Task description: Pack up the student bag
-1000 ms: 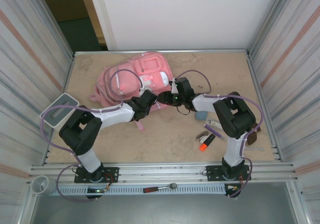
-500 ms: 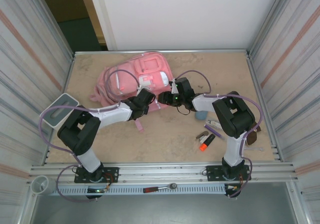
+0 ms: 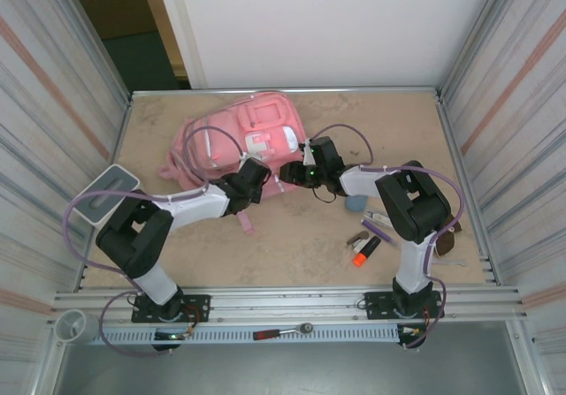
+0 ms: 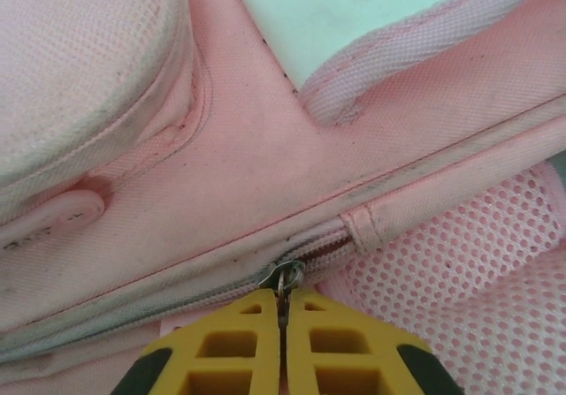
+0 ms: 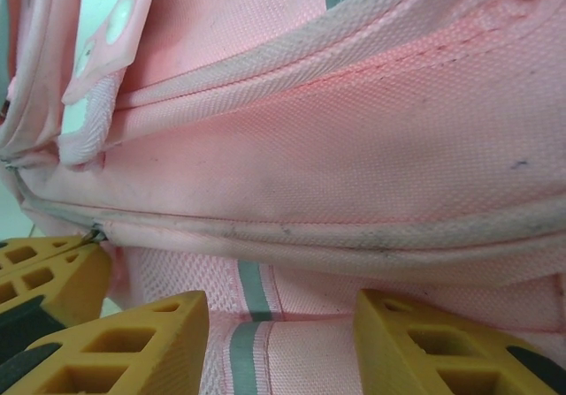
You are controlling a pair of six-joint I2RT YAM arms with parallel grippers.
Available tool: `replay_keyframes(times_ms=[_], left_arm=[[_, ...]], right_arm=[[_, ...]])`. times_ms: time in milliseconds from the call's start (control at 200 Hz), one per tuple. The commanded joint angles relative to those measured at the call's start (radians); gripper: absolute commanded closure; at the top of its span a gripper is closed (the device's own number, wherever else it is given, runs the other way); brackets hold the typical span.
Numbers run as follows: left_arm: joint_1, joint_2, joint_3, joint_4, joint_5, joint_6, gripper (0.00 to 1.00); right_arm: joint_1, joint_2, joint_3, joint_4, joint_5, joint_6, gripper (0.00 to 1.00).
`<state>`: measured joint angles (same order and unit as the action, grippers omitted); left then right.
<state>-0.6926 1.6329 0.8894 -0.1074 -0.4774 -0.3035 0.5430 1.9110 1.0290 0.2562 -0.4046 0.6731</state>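
The pink student bag (image 3: 232,139) lies flat at the back left of the table. My left gripper (image 3: 256,169) is at its near edge, and its yellow jaws (image 4: 283,314) are shut on the small metal zip pull (image 4: 284,277) at the end of the zip. My right gripper (image 3: 288,173) meets the bag just to the right of it. Its fingers (image 5: 281,329) stand apart with a fold of pink webbing with a green stripe (image 5: 252,346) filling the gap between them. The left gripper's fingers (image 5: 44,276) show at the left of the right wrist view.
A grey-white box (image 3: 104,192) sits at the table's left edge. Right of the arms lie a blue-grey lump (image 3: 355,204), an orange marker (image 3: 365,252) and small tools (image 3: 380,223). A ratchet (image 3: 283,331) lies on the front rail. Metal walls stand on both sides.
My left gripper has closed on the zip pull and its wrist has shifted slightly left along the bag's edge. The right arm has stayed put.
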Motion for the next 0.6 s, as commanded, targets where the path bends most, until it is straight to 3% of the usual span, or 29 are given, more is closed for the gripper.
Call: replay_keyframes(times_ms=[0, 381, 596], left_arm=[[0.007, -0.074, -0.036, -0.031, 0.038, -0.018, 1.0], [0.13, -0.185, -0.118, -0.015, 0.211, -0.013, 1.0], [0.231, -0.259, -0.211, -0.022, 0.167, 0.0, 1.0]], right_arm=[[-0.009, 0.043, 0.014, -0.176, 0.117, -0.002, 0.54], [-0.013, 0.043, 0.048, -0.288, 0.219, -0.037, 0.54], [-0.019, 0.048, 0.063, -0.302, 0.206, -0.053, 0.54]])
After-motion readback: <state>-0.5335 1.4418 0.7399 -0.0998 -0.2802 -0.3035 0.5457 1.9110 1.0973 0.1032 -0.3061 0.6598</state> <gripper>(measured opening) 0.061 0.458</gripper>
